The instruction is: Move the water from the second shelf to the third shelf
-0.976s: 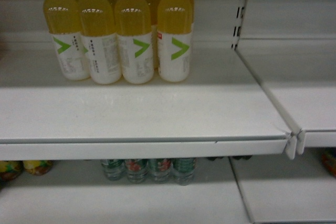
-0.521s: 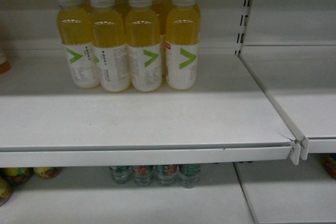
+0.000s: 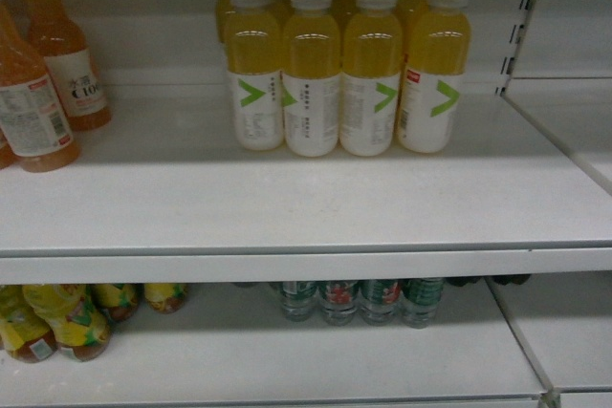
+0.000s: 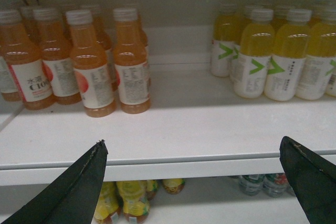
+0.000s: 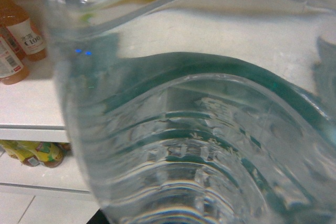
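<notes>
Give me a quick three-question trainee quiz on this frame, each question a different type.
1. True or false: the left end effector is shut.
2. What fills the right wrist view? A) a cola bottle B) a clear ribbed water bottle C) a cardboard box
3. Fill in: in the head view, the green-labelled water bottles stand on the shelf ___ the yellow drinks.
Key: 1 false; 2 B; 3 below.
</notes>
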### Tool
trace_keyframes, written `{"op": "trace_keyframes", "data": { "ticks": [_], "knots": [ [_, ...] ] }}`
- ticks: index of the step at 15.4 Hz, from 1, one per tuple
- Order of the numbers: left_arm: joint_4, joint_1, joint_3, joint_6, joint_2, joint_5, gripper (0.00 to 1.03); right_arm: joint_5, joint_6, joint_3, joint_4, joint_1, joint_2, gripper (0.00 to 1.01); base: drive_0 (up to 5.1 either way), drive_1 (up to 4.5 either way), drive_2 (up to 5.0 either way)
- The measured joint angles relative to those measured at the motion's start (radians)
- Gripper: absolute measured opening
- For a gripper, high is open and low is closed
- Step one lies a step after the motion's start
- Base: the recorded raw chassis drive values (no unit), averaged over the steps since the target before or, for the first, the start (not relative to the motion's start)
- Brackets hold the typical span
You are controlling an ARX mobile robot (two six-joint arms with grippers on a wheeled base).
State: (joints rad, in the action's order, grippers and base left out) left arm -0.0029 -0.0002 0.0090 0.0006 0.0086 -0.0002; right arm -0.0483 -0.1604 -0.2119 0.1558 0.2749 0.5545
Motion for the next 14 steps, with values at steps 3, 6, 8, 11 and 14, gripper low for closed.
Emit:
{"op": "trace_keyframes", "data": {
  "ticks": [3, 6, 8, 11, 14],
  "knots": [
    [0.0, 0.0, 0.0, 0.0, 0.0, 0.0, 0.98, 0.002, 0.0, 0.0, -0.001, 0.0, 0.0, 0.39, 0.0, 0.0, 0.0],
    [0.001, 0.0, 0.0, 0.0, 0.0, 0.0, 0.98, 0.001, 0.0, 0.0, 0.002, 0.0, 0.0, 0.39, 0.0, 0.0, 0.0],
    [0.0, 0.0, 0.0, 0.0, 0.0, 0.0, 0.98, 0.002, 0.0, 0.0, 0.001, 0.0, 0.0, 0.39, 0.0, 0.0, 0.0],
    [0.001, 0.0, 0.0, 0.0, 0.0, 0.0, 0.98, 0.003, 0.0, 0.0, 0.001, 0.0, 0.0, 0.39, -5.0, 2.41, 2.4],
    [0.0, 0.0, 0.0, 0.0, 0.0, -0.001, 0.98, 0.003, 0.0, 0.0, 0.0, 0.0, 0.0, 0.39, -5.0, 2.41, 2.4]
  ]
}}
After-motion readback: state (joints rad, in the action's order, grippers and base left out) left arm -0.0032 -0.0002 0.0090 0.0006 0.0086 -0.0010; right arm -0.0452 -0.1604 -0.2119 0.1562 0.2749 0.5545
